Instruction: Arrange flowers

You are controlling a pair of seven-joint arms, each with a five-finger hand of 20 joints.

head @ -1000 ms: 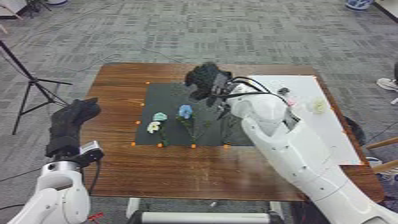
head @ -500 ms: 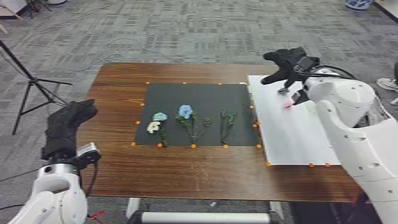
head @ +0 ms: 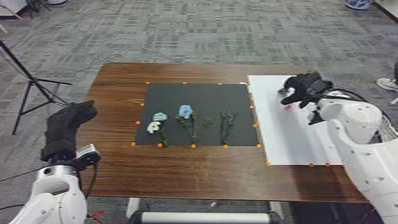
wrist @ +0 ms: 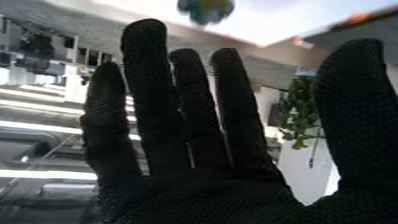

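Right hand [head: 307, 86] open, over white sheet [head: 289, 142], beside possibly a pink flower [head: 288, 107]

2 white arms [head: 364, 155], black gloves [head: 68, 125]

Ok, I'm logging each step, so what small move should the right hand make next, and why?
Probably lower the right hand to the grey bloom and close on it. The hand hovers over the white sheet near that bloom, its fingers straight and empty, so a grasp seems the natural next step.
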